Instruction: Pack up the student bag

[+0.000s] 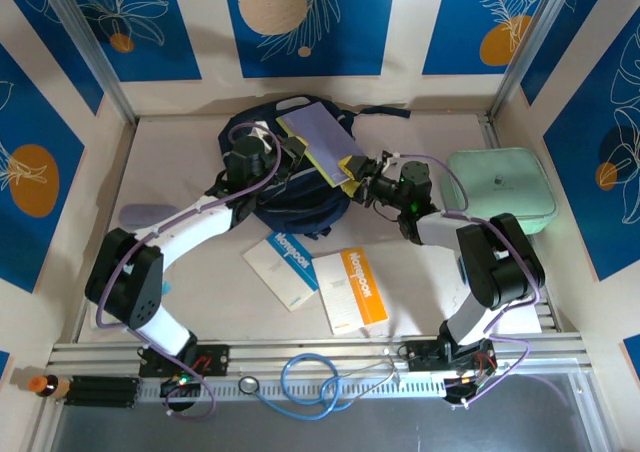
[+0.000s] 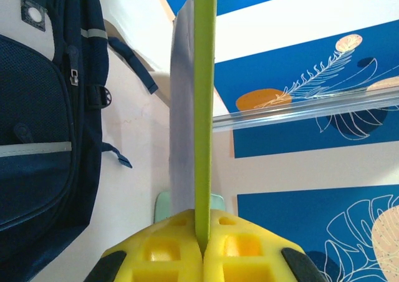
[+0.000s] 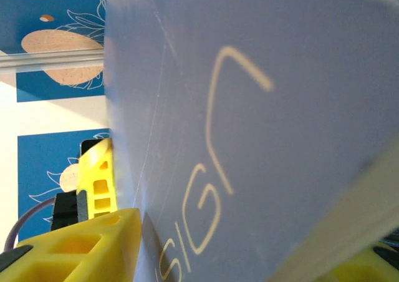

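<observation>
Clamped notebook (image 1: 315, 137) in left fingers (image 2: 168, 252) over bag (image 1: 295, 210); straddled it with right fingers (image 3: 93, 244), grip unclear; had two booklets (image 1: 352, 290) yet to pack.

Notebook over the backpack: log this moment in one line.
notebook: tilted above backpack | left jaws: shut on it | right jaws: around its corner, grip unclear

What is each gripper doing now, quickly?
Left gripper: closed on the notebook.
Right gripper: around the same notebook; whether it grips cannot be told.
</observation>
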### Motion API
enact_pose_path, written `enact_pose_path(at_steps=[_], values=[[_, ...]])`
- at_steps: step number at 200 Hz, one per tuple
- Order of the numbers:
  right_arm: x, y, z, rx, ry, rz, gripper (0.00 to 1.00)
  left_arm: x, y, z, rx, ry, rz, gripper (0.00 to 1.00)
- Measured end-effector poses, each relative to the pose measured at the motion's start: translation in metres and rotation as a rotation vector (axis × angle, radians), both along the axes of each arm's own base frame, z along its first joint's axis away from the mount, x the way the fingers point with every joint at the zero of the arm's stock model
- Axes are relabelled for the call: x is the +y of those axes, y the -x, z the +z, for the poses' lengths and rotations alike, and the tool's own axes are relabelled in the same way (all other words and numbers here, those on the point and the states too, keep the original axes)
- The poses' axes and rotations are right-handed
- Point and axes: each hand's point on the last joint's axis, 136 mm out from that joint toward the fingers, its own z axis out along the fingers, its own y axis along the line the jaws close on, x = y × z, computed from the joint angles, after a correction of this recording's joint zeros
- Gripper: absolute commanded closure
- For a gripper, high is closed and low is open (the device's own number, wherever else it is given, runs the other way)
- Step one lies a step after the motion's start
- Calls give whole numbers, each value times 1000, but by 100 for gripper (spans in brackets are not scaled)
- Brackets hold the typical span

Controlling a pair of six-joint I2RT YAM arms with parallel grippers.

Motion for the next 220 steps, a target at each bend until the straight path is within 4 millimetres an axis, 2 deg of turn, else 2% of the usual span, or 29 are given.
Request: enact_pose_path(at_steps=[13, 46, 66, 78, 83, 101, 127, 145, 182, 200, 220], values=[[-1, -1, 2, -8, -2, -3, 55, 1, 0, -3, 7, -7, 5, 100], [-6, 2, -2, -9, 28, -21, 79, 5, 4, -12, 32, -24, 11, 100], [-10, 7, 7, -35, 64, -33, 89, 5, 7, -16, 45, -36, 6, 100], [-12, 10, 14, -62, 91, -43, 100, 6, 8, -18, 45, -52, -1, 100], [-13, 12, 16, -71, 104, -47, 100, 6, 9, -19, 46, -60, -5, 100], [-15, 17, 17, -69, 153, -59, 100, 6, 13, -22, 35, -111, -25, 84], [-19, 21, 16, -71, 236, -72, 100, 11, 21, -26, -9, -262, -67, 41], [-28, 22, 14, -77, 302, -103, 100, 14, 24, -22, -75, -404, -110, 20], [-45, 24, 17, -86, 448, -153, 100, 11, 27, -8, -272, -664, -236, 11], [-55, 22, 26, -78, 502, -191, 100, 6, 35, -14, -361, -777, -344, 6], [-65, 19, 40, -73, 547, -236, 100, 2, 39, -30, -421, -884, -448, 5]])
